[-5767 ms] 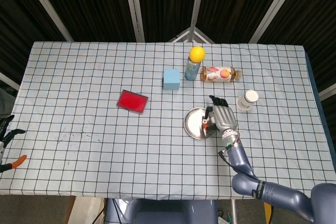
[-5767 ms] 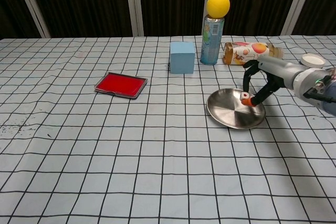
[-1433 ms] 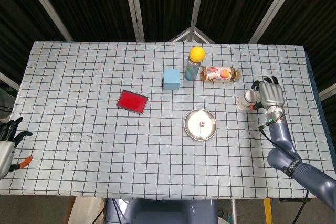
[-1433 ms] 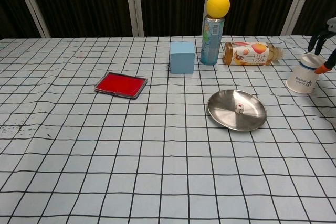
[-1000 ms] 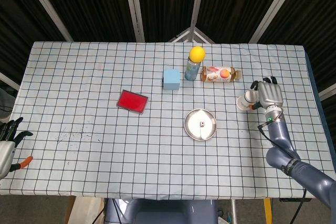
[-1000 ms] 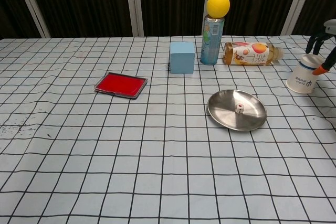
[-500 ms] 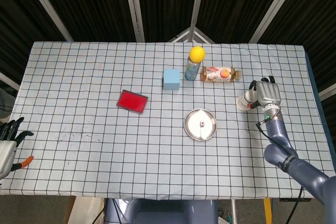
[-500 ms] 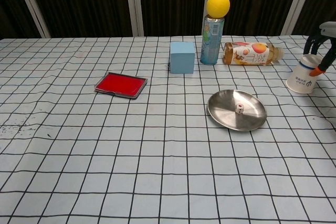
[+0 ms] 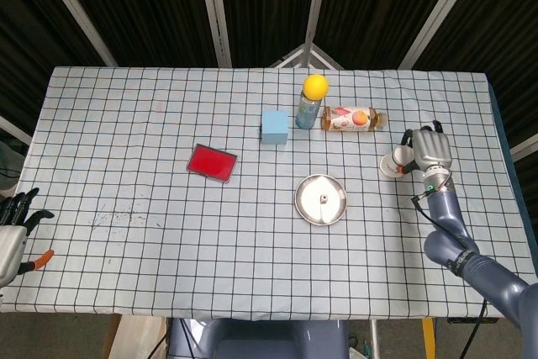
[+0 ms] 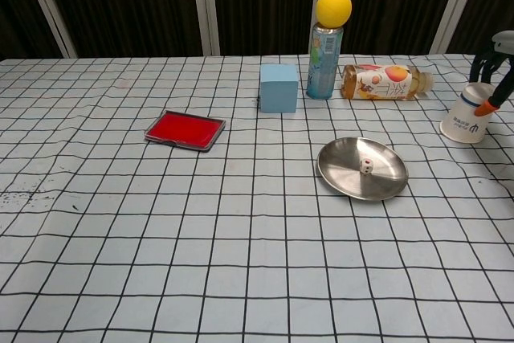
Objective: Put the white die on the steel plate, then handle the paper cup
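Observation:
The white die (image 9: 324, 199) (image 10: 366, 167) lies in the middle of the steel plate (image 9: 304, 201) (image 10: 341, 162). To the plate's right stands the paper cup (image 9: 392, 163) (image 10: 464, 124), leaning a little. My right hand (image 9: 428, 150) (image 10: 496, 74) wraps it from the right: fingers curl over its upturned base and the orange-tipped thumb presses its side. My left hand (image 9: 12, 234) hangs off the table's left edge with fingers spread and nothing in it.
A red tray (image 9: 211, 162) (image 10: 185, 130) lies left of the plate. Behind the plate are a blue cube (image 9: 273, 126) (image 10: 279, 87), a can (image 9: 308, 112) (image 10: 323, 62) topped with a yellow ball (image 9: 315, 86), and a drink bottle (image 9: 353, 118) (image 10: 385, 82) on its side.
My right hand left the die on the plate and moved right to the cup. In the last half second its fingers closed in and the cup shifted slightly right.

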